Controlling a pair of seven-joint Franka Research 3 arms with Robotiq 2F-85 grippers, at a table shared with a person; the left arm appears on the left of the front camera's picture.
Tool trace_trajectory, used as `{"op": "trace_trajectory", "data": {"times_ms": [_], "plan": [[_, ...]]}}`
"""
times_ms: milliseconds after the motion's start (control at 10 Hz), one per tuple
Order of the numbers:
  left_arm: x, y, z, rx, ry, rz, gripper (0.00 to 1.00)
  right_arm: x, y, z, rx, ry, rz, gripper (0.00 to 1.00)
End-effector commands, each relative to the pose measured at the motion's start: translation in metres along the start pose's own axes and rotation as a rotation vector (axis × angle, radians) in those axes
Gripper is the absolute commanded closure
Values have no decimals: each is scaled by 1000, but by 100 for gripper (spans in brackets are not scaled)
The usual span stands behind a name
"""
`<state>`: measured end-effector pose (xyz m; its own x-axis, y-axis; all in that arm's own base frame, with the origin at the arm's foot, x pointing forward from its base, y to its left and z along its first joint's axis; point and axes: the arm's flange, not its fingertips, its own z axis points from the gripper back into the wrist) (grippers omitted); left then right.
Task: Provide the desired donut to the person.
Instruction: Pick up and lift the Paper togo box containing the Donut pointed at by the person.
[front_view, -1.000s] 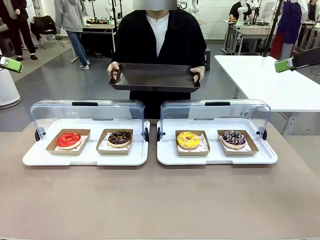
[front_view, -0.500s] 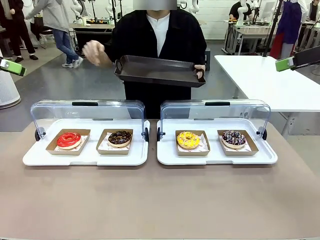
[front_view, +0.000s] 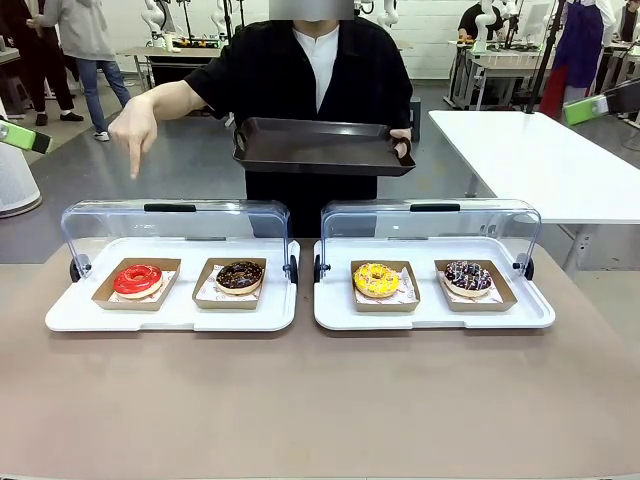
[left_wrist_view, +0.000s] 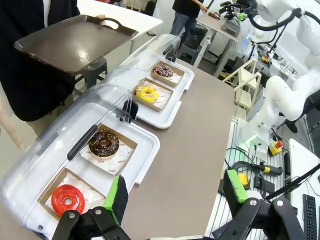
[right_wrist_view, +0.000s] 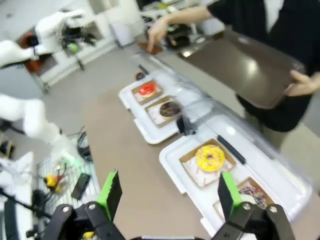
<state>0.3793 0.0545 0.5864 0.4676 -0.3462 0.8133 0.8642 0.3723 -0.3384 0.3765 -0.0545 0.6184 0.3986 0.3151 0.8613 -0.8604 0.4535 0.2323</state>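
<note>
The brown worktop (front_view: 320, 400) holds two white trays side by side, a left white tray (front_view: 60, 318) and a right white tray (front_view: 535, 315). Each has a clear lid (front_view: 170, 225) tipped open at the back.

The person (front_view: 290, 80) stands at the far side of the worktop. One hand (front_view: 402, 147) holds a dark tray (front_view: 320, 145) up in the air, with nothing on it. The other hand (front_view: 133, 130) is stretched out high over the left white tray, with one finger pointing straight down above the end where the red donut (front_view: 137, 279) sits.

The left claw (left_wrist_view: 176, 192) is up in the air, wide apart and holding nothing. The right claw (right_wrist_view: 169, 192) is the same, spread wide and holding nothing.

Each donut sits in its own little brown paper box. The red donut shares the left white tray with a chocolate donut (front_view: 240, 276). A yellow donut (front_view: 376, 280) and a dark sprinkled donut (front_view: 467, 276) sit in the right white tray.
</note>
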Motion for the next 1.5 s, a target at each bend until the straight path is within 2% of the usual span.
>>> {"op": "trace_trajectory", "data": {"times_ms": [0, 100, 200, 1400], "plan": [[-1, 9, 10, -12, -12, -17, 0, -2, -21, 1, 55, 33, 17, 0], [-1, 10, 8, -17, -10, -21, 0, -4, -23, 0, 58, 28, 23, 0], [-2, 2, 4, -2, -3, 2, 0, -2, -7, 1, 47, 6, 21, 0], [-2, 2, 4, -2, -3, 2, 0, -2, -7, 1, 47, 6, 21, 0]]}}
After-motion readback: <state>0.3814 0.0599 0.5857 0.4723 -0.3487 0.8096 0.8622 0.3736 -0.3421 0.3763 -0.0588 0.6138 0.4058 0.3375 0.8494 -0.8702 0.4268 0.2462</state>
